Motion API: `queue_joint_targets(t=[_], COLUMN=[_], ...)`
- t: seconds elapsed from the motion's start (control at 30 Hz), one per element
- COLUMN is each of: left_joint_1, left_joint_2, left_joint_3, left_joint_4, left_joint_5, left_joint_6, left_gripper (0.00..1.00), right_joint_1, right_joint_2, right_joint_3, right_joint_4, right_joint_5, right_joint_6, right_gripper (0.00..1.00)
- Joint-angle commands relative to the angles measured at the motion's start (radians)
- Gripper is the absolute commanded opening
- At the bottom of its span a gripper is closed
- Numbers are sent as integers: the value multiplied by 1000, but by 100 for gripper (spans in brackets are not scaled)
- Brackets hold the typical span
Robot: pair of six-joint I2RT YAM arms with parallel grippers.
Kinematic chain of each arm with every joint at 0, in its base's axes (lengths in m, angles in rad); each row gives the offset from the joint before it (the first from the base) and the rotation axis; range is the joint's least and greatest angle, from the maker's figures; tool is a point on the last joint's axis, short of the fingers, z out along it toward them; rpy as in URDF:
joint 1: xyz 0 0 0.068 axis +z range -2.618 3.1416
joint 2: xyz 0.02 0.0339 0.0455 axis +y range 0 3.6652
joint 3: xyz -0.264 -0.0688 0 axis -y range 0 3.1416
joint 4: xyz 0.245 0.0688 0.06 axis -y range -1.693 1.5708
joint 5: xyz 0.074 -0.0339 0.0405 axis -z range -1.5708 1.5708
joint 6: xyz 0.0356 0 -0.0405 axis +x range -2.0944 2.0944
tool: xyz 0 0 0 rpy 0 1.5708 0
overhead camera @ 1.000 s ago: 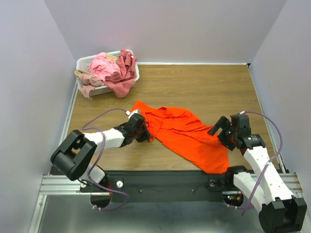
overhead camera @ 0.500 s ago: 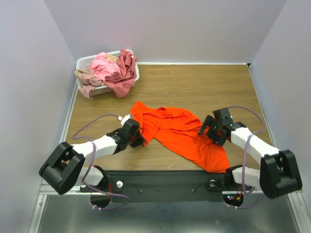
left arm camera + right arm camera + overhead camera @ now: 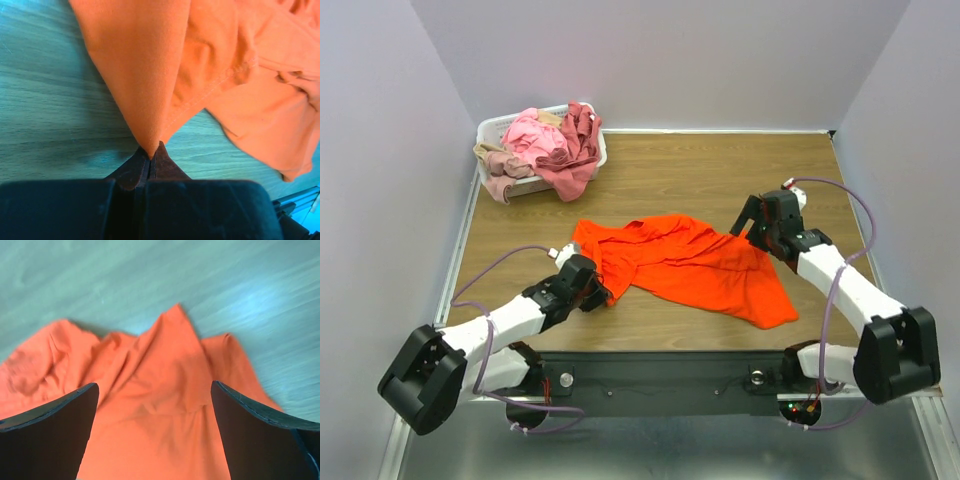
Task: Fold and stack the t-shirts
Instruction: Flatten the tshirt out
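The orange t-shirt (image 3: 685, 265) lies crumpled across the middle of the wooden table. My left gripper (image 3: 596, 292) is shut on its left lower edge; in the left wrist view the cloth (image 3: 150, 75) comes to a point between the closed fingertips (image 3: 150, 154). My right gripper (image 3: 752, 232) is open and empty over the shirt's right upper edge; its two fingers (image 3: 60, 410) straddle the orange cloth (image 3: 160, 405). The pink, rose-maroon and beige t-shirts (image 3: 545, 145) are piled in the basket.
The white lattice basket (image 3: 495, 127) stands at the back left corner, with shirts hanging over its front rim. Walls close in the table on three sides. A black rail (image 3: 650, 375) runs along the near edge.
My left gripper has pulled the shirt's edge left and toward the near edge. My right arm has moved a little farther back, to the shirt's far right edge. The shirt is spread wider.
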Motion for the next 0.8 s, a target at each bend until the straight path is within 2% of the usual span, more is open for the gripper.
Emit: queue_joint_targets(t=[0.0, 0.13, 0.2, 0.23, 0.33, 0.37, 0.53, 0.77], left_joint_1=[-3, -3, -1, -3, -1, -1, -1, -3], left_joint_2=[-38, -26, -18, -14, -11, -12, -23, -43], left_joint_3=[2, 8, 5, 4, -1, -5, -15, -19], left_joint_4=[18, -5, -5, -2, 7, 8, 16, 13], left_joint_5=[-41, -67, -67, -62, -55, -55, -56, -55], left_joint_6=[-5, 13, 12, 12, 7, 7, 5, 2], left_gripper=[0, 0, 0, 0, 0, 0, 0, 0], right_joint_1=[5, -1, -25, -37, -77, -80, -82, -82], right_joint_2=[-63, 38, 149, 185, 327, 355, 470, 515], right_joint_3=[10, 64, 120, 136, 214, 236, 312, 265], right_joint_4=[-10, -12, -12, -12, -10, -10, -9, -7], right_joint_5=[181, 211, 192, 178, 101, 98, 81, 20], right_joint_6=[-23, -15, 15, 26, 20, 11, -54, -38], right_gripper=[100, 100, 92, 81, 75, 68, 67, 62])
